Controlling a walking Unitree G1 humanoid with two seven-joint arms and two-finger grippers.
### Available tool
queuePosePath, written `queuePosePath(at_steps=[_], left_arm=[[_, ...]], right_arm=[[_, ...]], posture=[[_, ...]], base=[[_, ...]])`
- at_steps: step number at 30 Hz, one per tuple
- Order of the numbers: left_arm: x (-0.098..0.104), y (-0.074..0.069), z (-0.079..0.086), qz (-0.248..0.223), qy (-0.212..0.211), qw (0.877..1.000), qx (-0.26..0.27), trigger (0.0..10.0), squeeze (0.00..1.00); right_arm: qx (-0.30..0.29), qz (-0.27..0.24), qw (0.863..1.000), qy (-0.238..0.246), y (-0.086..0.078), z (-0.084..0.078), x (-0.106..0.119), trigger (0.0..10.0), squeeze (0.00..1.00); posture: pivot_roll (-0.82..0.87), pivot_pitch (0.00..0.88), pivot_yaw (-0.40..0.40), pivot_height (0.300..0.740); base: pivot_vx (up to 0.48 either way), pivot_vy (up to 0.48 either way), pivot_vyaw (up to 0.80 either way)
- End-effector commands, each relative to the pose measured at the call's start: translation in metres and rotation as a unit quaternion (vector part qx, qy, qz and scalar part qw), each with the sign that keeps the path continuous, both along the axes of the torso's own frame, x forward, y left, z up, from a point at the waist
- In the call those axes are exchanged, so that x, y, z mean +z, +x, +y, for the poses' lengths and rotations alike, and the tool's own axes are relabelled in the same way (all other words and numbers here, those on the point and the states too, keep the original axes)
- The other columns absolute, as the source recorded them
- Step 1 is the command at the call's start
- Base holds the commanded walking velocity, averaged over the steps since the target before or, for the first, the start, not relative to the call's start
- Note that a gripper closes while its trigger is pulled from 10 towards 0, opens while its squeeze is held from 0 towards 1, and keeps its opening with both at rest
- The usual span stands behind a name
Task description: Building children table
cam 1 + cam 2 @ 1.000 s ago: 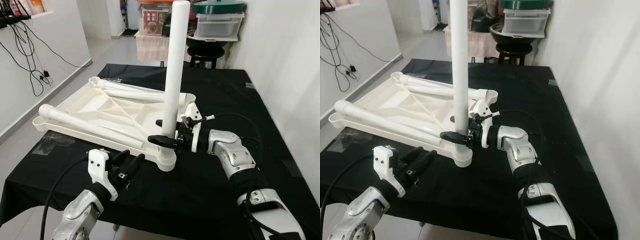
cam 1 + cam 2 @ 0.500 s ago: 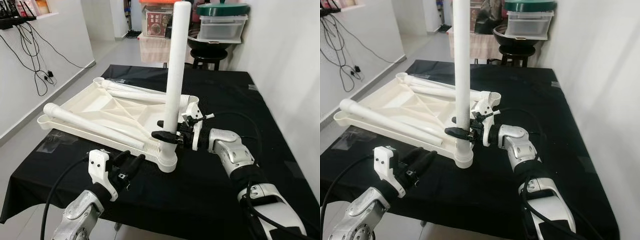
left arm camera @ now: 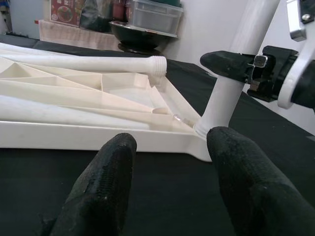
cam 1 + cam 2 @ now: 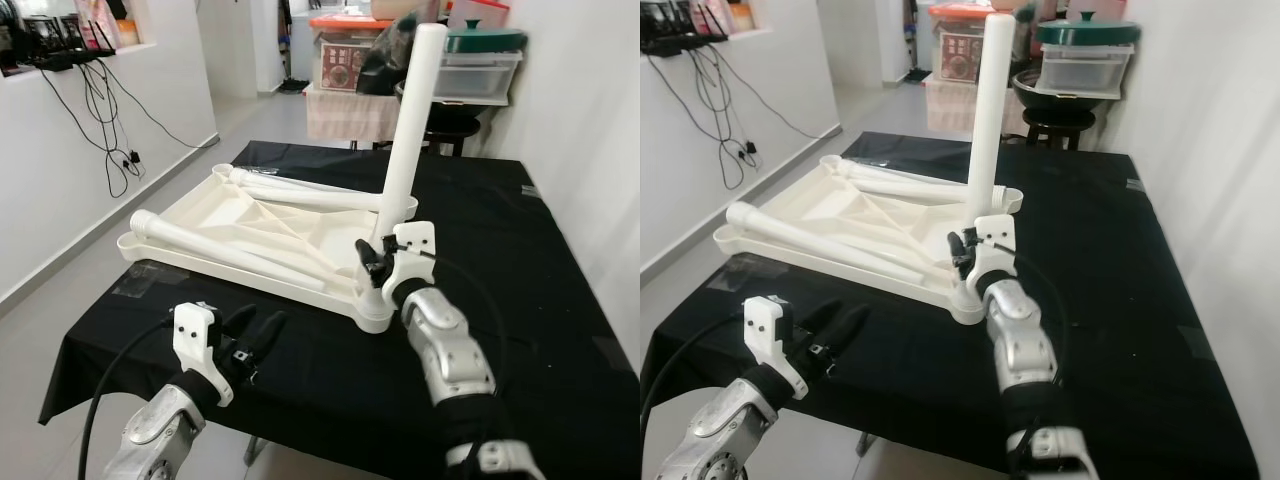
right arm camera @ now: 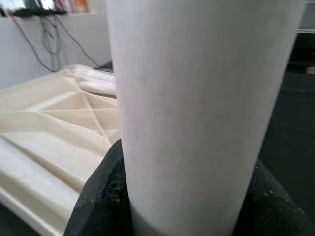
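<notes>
Left eye view: we record a black-covered table (image 4: 520,300) in a white-walled room with a pale grey floor (image 4: 60,300). Cables (image 4: 110,110) hang down the left wall; storage boxes (image 4: 345,70) and a green-lidded container (image 4: 480,45) stand behind the table. The white tabletop (image 4: 250,225) lies upside down on the cloth, ribs up, with three loose legs (image 4: 230,250) resting across it. A fourth leg (image 4: 405,130) stands upright in the near right corner socket. The right gripper (image 4: 375,262) clamps this upright leg low down, just above the socket. The left gripper (image 4: 255,335) hovers over the cloth near the front edge, apart from the tabletop.

Right eye view: same layout; we note a black stool (image 4: 1055,120) behind the table.

Left wrist view: the left fingers (image 3: 106,172) are spread apart, nothing between them, pointing at the corner socket and the upright leg's base.

Right wrist view: the leg's white shaft sits tight between the black fingers (image 5: 98,196), with the ribbed tabletop behind.
</notes>
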State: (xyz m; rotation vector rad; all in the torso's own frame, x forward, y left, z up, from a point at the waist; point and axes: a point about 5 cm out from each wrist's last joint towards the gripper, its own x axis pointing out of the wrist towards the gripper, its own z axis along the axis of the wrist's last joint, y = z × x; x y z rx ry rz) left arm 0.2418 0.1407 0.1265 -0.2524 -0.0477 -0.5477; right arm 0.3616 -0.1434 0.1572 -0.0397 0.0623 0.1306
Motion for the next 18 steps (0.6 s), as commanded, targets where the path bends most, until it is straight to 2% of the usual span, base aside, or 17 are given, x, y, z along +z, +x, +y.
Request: queuePosePath(at_steps=[1,6,7,8,9,10,11,12,13,14,15,18], left_arm=[[0.001,0.001,0.001,-0.002,0.003,1.0,0.004,10.0,0.0],[0.002,0.001,0.001,-0.003,0.001,1.0,0.011,10.0,0.0],[0.002,0.001,0.002,-0.003,0.001,1.0,0.011,10.0,0.0],[0.002,0.001,0.002,-0.003,0.001,1.0,0.011,10.0,0.0],[0.001,0.001,0.002,-0.002,0.002,1.0,0.01,10.0,0.0],[0.001,0.001,0.002,-0.002,0.002,1.0,0.01,10.0,0.0],[0.001,0.001,0.002,-0.002,0.002,1.0,0.008,10.0,0.0],[0.001,0.001,0.002,-0.002,0.002,1.0,0.008,10.0,0.0],[0.001,0.001,0.002,-0.001,0.002,1.0,0.007,10.0,0.0],[0.001,0.001,0.001,-0.001,0.002,1.0,0.006,10.0,0.0],[0.001,0.001,0.001,-0.001,0.003,1.0,0.006,10.0,0.0],[0.001,0.001,0.001,-0.001,0.003,1.0,0.006,10.0,0.0]], right_arm=[[-0.012,0.045,0.999,-0.014,0.0,-0.007,-0.016,9.9,0.0],[0.004,0.052,0.998,-0.021,-0.001,-0.002,-0.011,10.0,0.0],[0.046,0.034,0.998,-0.004,0.002,0.003,-0.001,10.0,1.0],[0.046,0.034,0.998,-0.004,0.002,0.003,-0.001,10.0,1.0],[0.086,0.019,0.996,0.019,0.005,0.005,0.009,10.0,1.0],[0.086,0.019,0.996,0.019,0.005,0.005,0.009,10.0,1.0],[0.113,0.007,0.993,0.031,0.009,0.004,0.017,10.0,0.77],[0.113,0.007,0.993,0.031,0.009,0.004,0.017,10.0,0.77],[0.131,-0.002,0.991,0.038,0.013,0.001,0.022,10.0,0.06],[0.147,-0.005,0.989,0.036,0.016,-0.003,0.025,10.0,0.0],[0.176,-0.005,0.983,0.04,0.018,-0.004,0.027,10.0,0.0],[0.197,-0.005,0.979,0.043,0.018,-0.005,0.027,10.0,0.0]], posture=[[0.02,0.0,-0.011,0.74],[0.02,0.0,-0.018,0.74],[0.03,0.0,-0.018,0.74],[0.03,0.0,-0.018,0.74],[0.03,0.0,-0.013,0.74],[0.03,0.0,-0.013,0.74],[0.03,0.0,-0.016,0.74],[0.03,0.0,-0.016,0.74],[0.03,0.0,-0.016,0.74],[0.03,0.0,-0.017,0.74],[0.03,0.0,-0.018,0.74],[0.03,0.0,-0.018,0.74]], base=[[0.0,0.0,0.0],[0.0,0.0,0.0],[0.0,0.0,0.0],[0.0,0.0,0.0],[0.0,0.0,0.0],[0.0,0.0,0.0],[0.0,0.0,0.0],[0.0,0.0,0.0],[0.0,0.0,0.0],[0.0,0.0,0.0],[0.0,0.0,0.0],[0.0,0.0,0.0]])
